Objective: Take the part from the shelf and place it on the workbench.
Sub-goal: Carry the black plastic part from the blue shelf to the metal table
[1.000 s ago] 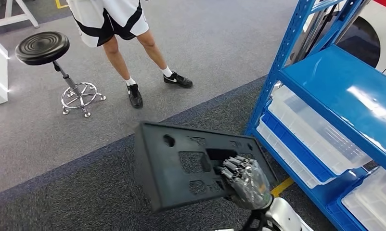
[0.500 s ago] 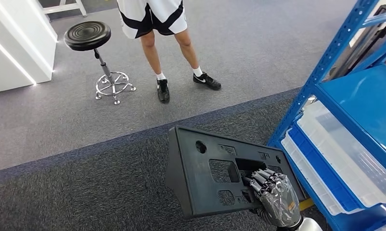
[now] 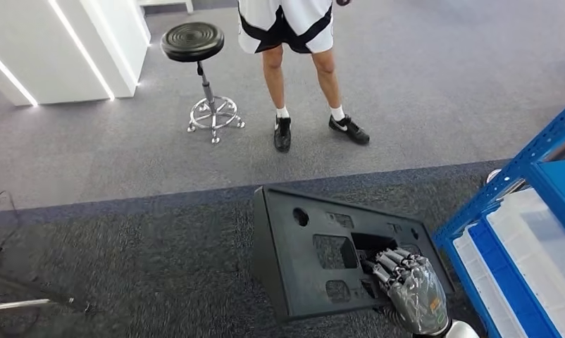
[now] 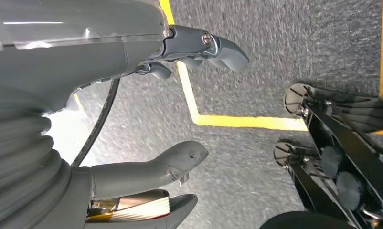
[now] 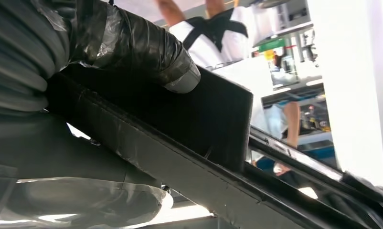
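Floor, head view: grey carpet (image 3: 125,260) in 2 shades, a black stool (image 3: 193,42) and a person's legs (image 3: 304,84) well beyond the right hand, a blue shelf (image 3: 519,232) with clear bins just beside it.
Right hand, head view: the right hand (image 3: 410,289) has its fingers hooked into a cut-out of the part (image 3: 322,257) and clamped on it.
Part, head view: black flat panel, carried in the air off the shelf, extending from the hand toward the robot's left; long axis runs roughly side to side, its holed face tilted up toward the camera.
Left hand, left wrist view: the left hand (image 4: 132,119) hangs over carpet with a yellow floor line (image 4: 237,119), thumb and fingers apart, holding nothing.
Right hand, right wrist view: thumb wrapped in tape presses on the part's (image 5: 189,124) dark flat face, fingers underneath; the panel's edge points away from the wrist toward the person.
Step in hand: carrying to the workbench, by my reading.
Doing it well: keep the grip firm, since 1 hand holds the panel near 1 end; keep the long side level and clear of the shelf post while turning.
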Motion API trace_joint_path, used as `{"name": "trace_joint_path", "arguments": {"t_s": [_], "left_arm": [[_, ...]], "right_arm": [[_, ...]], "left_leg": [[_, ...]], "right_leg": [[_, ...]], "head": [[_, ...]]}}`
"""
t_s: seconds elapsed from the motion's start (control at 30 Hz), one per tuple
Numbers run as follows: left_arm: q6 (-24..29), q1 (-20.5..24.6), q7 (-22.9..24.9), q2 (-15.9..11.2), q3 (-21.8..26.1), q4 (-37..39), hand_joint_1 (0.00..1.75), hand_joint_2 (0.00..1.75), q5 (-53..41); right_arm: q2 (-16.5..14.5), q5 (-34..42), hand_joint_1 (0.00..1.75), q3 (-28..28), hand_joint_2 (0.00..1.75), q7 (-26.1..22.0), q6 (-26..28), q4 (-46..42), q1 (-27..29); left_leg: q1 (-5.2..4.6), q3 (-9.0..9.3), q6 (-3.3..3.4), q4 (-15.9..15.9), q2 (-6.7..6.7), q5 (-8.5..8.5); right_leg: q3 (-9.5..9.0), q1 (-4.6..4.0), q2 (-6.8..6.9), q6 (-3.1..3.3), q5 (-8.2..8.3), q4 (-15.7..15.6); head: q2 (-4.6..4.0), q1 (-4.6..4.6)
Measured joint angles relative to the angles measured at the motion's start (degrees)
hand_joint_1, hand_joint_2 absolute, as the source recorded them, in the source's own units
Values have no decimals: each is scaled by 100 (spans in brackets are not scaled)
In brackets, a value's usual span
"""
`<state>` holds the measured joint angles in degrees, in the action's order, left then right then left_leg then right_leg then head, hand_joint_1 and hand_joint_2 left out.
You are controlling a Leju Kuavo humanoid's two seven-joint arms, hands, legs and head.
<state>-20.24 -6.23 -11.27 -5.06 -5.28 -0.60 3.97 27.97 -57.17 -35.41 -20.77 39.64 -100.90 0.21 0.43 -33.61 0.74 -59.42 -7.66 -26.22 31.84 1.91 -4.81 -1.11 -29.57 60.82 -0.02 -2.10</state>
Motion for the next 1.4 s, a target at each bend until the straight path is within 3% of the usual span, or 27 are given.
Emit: {"name": "trace_joint_path", "arguments": {"t_s": [0.07, 0.1, 0.17, 0.2, 0.23, 0.3, 0.33, 0.37, 0.43, 0.5, 0.57, 0.6, 0.67, 0.73, 0.8, 0.83, 0.87, 0.9, 0.93, 0.97, 1.03, 1.1, 1.17, 1.23, 1.3, 1.33, 1.4], "left_arm": [[-5, -8, 3, -3, 4, 5, 0, 175, -12], [-7, -18, 7, -3, 5, 9, 0, 175, -17], [3, -10, 21, -2, 8, 14, 0, 175, -20], [11, 10, 27, -1, 9, 14, 0, 175, -20], [18, 35, 33, 2, 10, 14, 0, 175, -19], [24, 68, 37, 11, 11, 14, 0, 175, -19], [24, 70, 39, 15, 12, 14, 0, 175, -19], [26, 64, 40, 18, 13, 14, 0, 175, -19], [33, 57, 44, 15, 13, 14, 0, 175, -18], [38, 67, 46, 12, 14, 14, 0, 175, -17], [40, 60, 49, 11, 16, 20, 0, 175, -18], [42, 48, 52, 14, 17, 25, 0, 175, -18], [44, 46, 60, 18, 20, 33, 0, 175, -17], [45, 87, 70, 22, 21, 34, 0, 175, -16], [45, 126, 77, 31, 21, 34, 0, 175, -14], [45, 133, 78, 38, 21, 34, 0, 175, -13], [44, 133, 80, 44, 21, 34, 0, 175, -11], [43, 130, 82, 47, 21, 34, 0, 175, -11], [43, 127, 84, 48, 22, 34, 0, 175, -11], [43, 132, 87, 46, 22, 34, 0, 175, -11], [44, 134, 87, 45, 23, 36, 0, 175, -10], [45, 115, 89, 52, 23, 39, 0, 175, -13], [47, 108, 96, 57, 23, 44, 0, 175, -17], [48, 142, 102, 60, 23, 45, 0, 175, -20], [48, 172, 104, 67, 23, 45, 0, 175, -21], [49, 174, 108, 72, 23, 45, 0, 175, -21], [57, 162, 120, 75, 23, 45, 0, 175, -20]], "right_arm": [[15, 1, 175, -24, 175, 37, -15, -2, -48], [21, 1, 175, -37, 175, 54, -29, -2, -83], [30, 8, 175, -59, 175, 86, -68, -2, -160], [33, 13, 175, -71, 175, 100, -90, -2, -194], [34, 17, 175, -81, 175, 112, -107, -1, -219], [34, 21, 175, -106, 175, 126, -128, 0, -268], [34, 21, 175, -122, 175, 128, -131, 1, -295], [34, 21, 175, -139, 175, 128, -131, 1, -323], [34, 29, 175, -172, 175, 132, -140, 1, -387], [34, 56, 175, -201, 175, 141, -163, 4, -473], [34, 85, 175, -229, 175, 147, -190, 10, -563], [35, 96, 175, -239, 175, 148, -201, 14, -603], [37, 120, 175, -260, 175, 149, -230, 22, -669], [40, 138, 175, -278, 175, 150, -260, 42, -702], [44, 143, 175, -294, 175, 150, -268, 73, -709], [46, 144, 175, -302, 175, 150, -266, 88, -708], [47, 145, 175, -306, 175, 149, -262, 99, -709], [48, 145, 175, -309, 175, 149, -259, 107, -708], [49, 146, 175, -313, 175, 147, -258, 117, -711], [50, 147, 175, -319, 175, 146, -255, 126, -711], [53, 149, 175, -337, 175, 145, -250, 150, -710], [54, 152, 175, -355, 175, 145, -250, 161, -728], [54, 154, 175, -364, 175, 145, -251, 162, -764], [54, 154, 175, -367, 175, 145, -250, 167, -776], [54, 154, 175, -369, 175, 144, -249, 181, -776], [54, 154, 175, -371, 175, 144, -248, 187, -779], [54, 154, 175, -374, 175, 143, -245, 192, -792]], "left_leg": [[24, -63, -61, -4, -135, 19], [28, -89, -85, -36, -88, 5], [15, -238, -125, -357, 246, -177], [7, -387, -140, -668, 470, -340], [10, -574, -153, -1035, 605, -513], [17, -837, -151, -1548, 710, -667], [14, -825, -132, -1526, 728, -592], [2, -697, -97, -1281, 756, -425], [-71, -297, 13, -516, 962, -95], [-157, -91, 105, -79, 1150, 8], [-192, -89, 151, 3, 1081, 14], [-173, -56, 170, 59, 1007, 42], [-126, 33, 217, 196, 868, 108], [-99, 76, 250, 248, 731, 143], [-95, 76, 253, 233, 559, 141], [-88, 78, 241, 217, 464, 132], [-76, 83, 221, 188, 373, 116], [-61, 80, 191, 143, 283, 87], [-49, 55, 153, 89, 199, 55], [-39, 16, 114, 17, 118, 24], [-18, -85, 35, -64, -30, 7], [14, -138, -30, -72, -122, 22], [6, -226, -77, -256, 157, -81], [-5, -511, -108, -841, 566, -380], [11, -856, -123, -1498, 696, -634], [15, -923, -118, -1619, 715, -631], [5, -712, -79, -1214, 769, -344]], "right_leg": [[11, -21, 121, 66, 8, -9], [3, -24, 197, 106, 15, -23], [-12, -27, 365, 181, 27, -54], [-19, -47, 453, 205, 23, -58], [-19, -69, 547, 224, 16, -58], [-26, -111, 742, 247, -4, -55], [-38, -129, 834, 254, -18, -55], [-56, -143, 919, 256, -34, -56], [-103, -168, 1070, 247, -69, -64], [-133, -178, 1196, 216, -92, -80], [-168, -176, 1319, 166, -100, -118], [-193, -169, 1328, 138, -117, -120], [-146, -157, 1056, 94, -265, 78], [149, -133, 649, 71, -573, 702], [483, -105, 511, 45, -734, 1279], [546, -88, 495, 27, -654, 1319], [511, -69, 480, 8, -472, 1154], [396, -41, 416, -17, -227, 820], [275, -8, 264, -42, -56, 498], [182, 19, 110, -53, 50, 237], [137, 22, -71, -36, 50, 67], [125, -7, 53, 36, 61, 34], [79, -15, 220, 122, 76, -16], [46, -44, 418, 183, 73, -50], [37, -86, 621, 210, 56, -53], [31, -103, 716, 217, 44, -53], [3, -125, 888, 217, 16, -53]], "head": [[0, -3], [1, -2], [1, -13], [1, -18], [1, -22], [0, -21], [1, -21], [1, -21], [1, -21], [1, -21], [1, -20], [1, -20], [1, -13], [1, -4], [1, -3], [1, -4], [1, -4], [1, -4], [1, -3], [1, -8], [1, -11], [0, -9], [1, -15], [1, -24], [0, -26], [0, -26], [1, -27]]}}
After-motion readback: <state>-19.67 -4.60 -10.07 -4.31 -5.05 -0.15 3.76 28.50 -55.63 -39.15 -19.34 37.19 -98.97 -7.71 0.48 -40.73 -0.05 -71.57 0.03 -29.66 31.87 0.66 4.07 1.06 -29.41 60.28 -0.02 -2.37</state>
